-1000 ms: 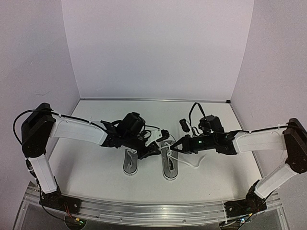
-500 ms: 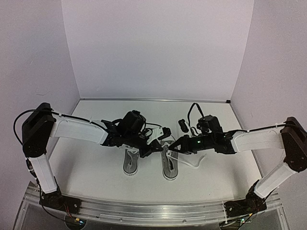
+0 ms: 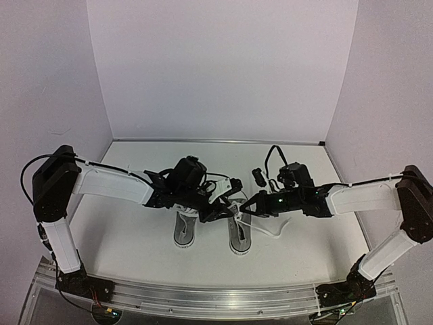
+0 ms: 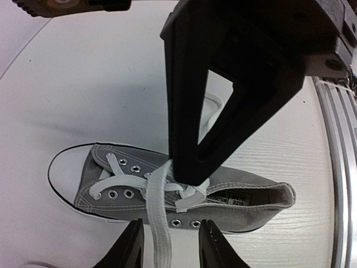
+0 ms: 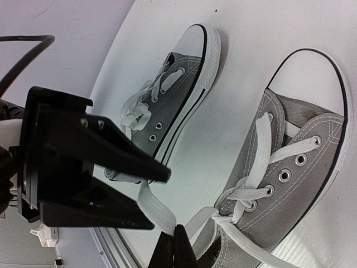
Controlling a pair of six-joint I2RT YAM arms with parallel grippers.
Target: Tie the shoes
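The left shoe and the right shoe, both grey canvas with white soles, stand side by side on the white bench between the two arms. The right jaws are together, clamped on a flat white lace of the right shoe just above its eyelets. The left jaws stand apart just beside them, and the same lace runs through the gap between the fingers without being pinched.
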